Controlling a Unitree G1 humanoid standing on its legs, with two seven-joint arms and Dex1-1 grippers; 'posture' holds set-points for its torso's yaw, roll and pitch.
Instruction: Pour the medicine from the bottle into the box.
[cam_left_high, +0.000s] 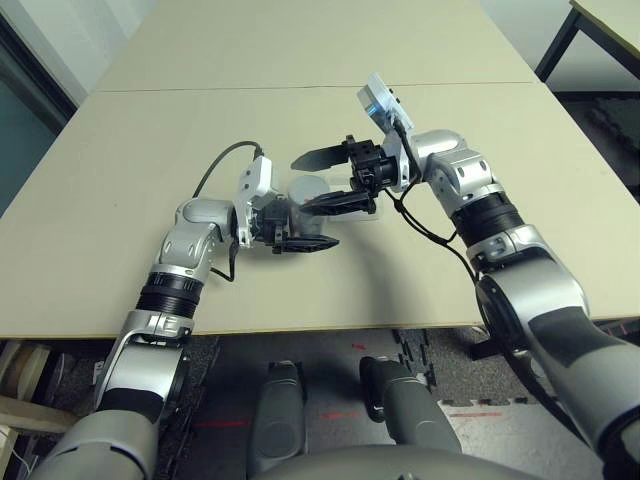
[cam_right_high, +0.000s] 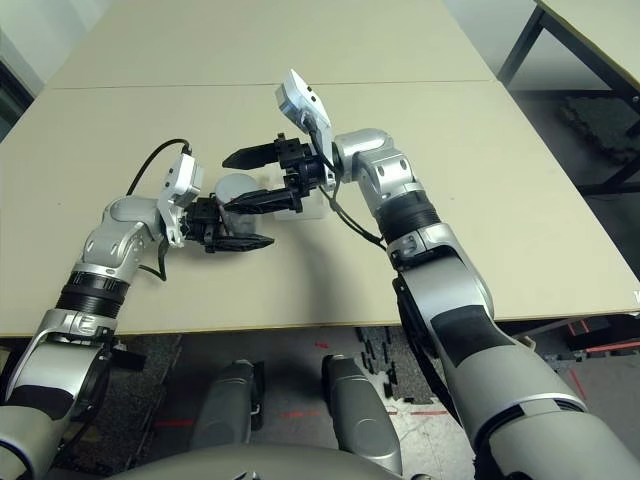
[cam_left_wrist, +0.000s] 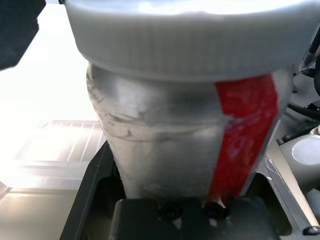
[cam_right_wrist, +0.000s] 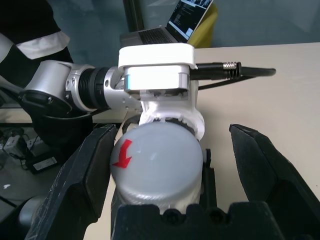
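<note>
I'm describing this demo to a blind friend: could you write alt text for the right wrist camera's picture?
A small grey-white bottle with a round cap and a red arrow sits between the right gripper's two open black fingers. Beyond it, the left gripper holds the bottle over a beige table; a laptop stands in the background.

beige table (cam_left_high: 120, 200), clear box (cam_left_high: 372, 213) on it
</note>
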